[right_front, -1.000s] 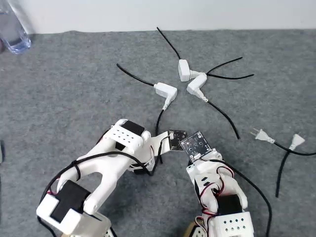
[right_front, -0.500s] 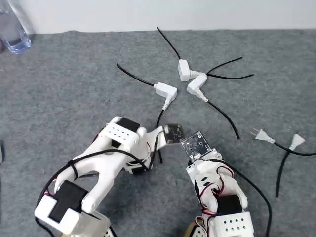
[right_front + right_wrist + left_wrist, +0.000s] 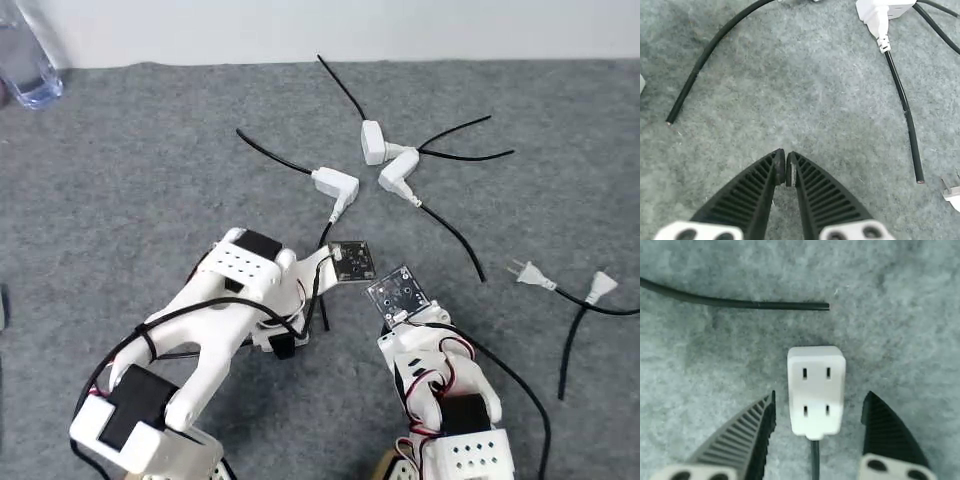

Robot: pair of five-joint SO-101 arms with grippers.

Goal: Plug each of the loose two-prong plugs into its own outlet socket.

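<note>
We note that the left gripper (image 3: 819,402) has its jaws spread, one on each side of the white two-outlet socket block (image 3: 816,389). The block lies slots-up on the grey carpeted table (image 3: 900,300) at the centre of the left wrist view, and its black cord (image 3: 814,460) runs back between the jaws. The right gripper (image 3: 785,167) has its jaws pressed together on nothing. We judge two risks: a closing grip may cover the slots or skid the light block. Also, a white two-prong plug (image 3: 527,273) and a second plug (image 3: 600,286) lie close together, at the right of the high view. All four slots are vacant. We cannot tell what the clear bottle (image 3: 25,60), upper left, holds.
</note>
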